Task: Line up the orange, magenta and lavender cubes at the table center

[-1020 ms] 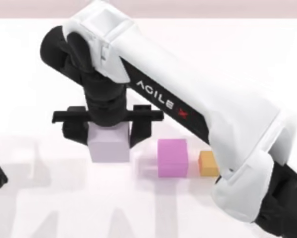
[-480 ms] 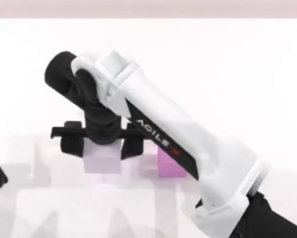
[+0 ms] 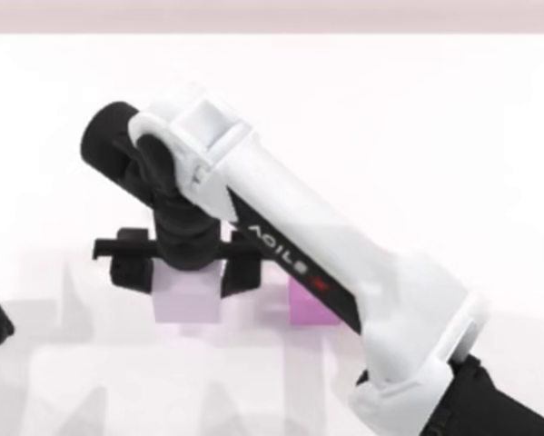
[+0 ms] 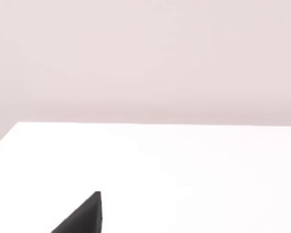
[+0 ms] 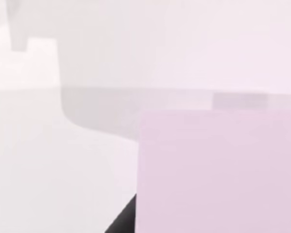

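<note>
Right end effector (image 3: 188, 272) positioned low over the white worktop (image 3: 417, 136), left of centre in the top view, fingers (image 3: 133, 269) set one on each side of the lavender cube (image 3: 189, 298). Fingers appear to sit against the cube's two flanks; firm clamping versus bare contact cannot be told. Lavender cube resting on or just above the worktop, its upper part hidden under the wrist. In the right wrist view, lavender cube (image 5: 218, 170) filling much of the picture, with one dark finger (image 5: 122, 221) at its lower edge.

Magenta cube (image 3: 310, 302) just to the right of the lavender cube, a narrow gap between them, partly covered by the right arm's white forearm. Orange cube not visible; hidden behind the arm or otherwise cannot be told.

Left arm parked at the far left edge of the top view. Left end effector (image 4: 82, 216) seen only as one dark tip over bare worktop in the left wrist view; open or closed cannot be told.
</note>
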You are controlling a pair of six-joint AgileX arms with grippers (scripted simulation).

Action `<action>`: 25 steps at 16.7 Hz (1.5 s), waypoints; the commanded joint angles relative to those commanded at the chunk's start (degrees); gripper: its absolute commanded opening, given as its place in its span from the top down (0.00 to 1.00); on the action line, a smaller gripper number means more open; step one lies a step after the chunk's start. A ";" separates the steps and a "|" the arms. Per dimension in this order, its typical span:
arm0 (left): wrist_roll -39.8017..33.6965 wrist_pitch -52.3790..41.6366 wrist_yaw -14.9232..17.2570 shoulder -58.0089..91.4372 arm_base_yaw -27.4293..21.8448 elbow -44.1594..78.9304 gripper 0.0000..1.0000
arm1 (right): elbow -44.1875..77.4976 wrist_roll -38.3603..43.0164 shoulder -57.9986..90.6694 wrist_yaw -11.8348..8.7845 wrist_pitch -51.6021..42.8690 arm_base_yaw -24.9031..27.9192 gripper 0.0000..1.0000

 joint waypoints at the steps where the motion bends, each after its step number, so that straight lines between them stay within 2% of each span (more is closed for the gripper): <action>1: 0.00 0.00 0.00 0.00 0.00 0.00 0.00 | 0.00 0.00 0.00 0.00 0.00 0.00 0.77; 11: 0.00 0.00 0.00 0.00 0.00 0.00 0.00 | 0.00 0.00 0.00 0.00 0.00 0.00 0.02; 19: 0.00 0.00 0.00 0.00 0.00 0.00 0.00 | 0.00 0.00 0.00 0.00 0.00 0.00 0.00; 20: 0.00 0.00 0.00 0.00 0.00 0.00 0.00 | 1.23 0.00 0.35 -0.65 4.25 0.61 0.00; 21: 0.00 0.00 0.00 0.00 0.00 0.00 0.00 | 1.04 -0.02 0.16 -0.65 4.27 0.63 0.00; 25: 0.00 0.00 0.00 0.00 0.00 0.00 0.00 | -5.42 -0.05 -6.14 -0.74 4.77 0.68 0.00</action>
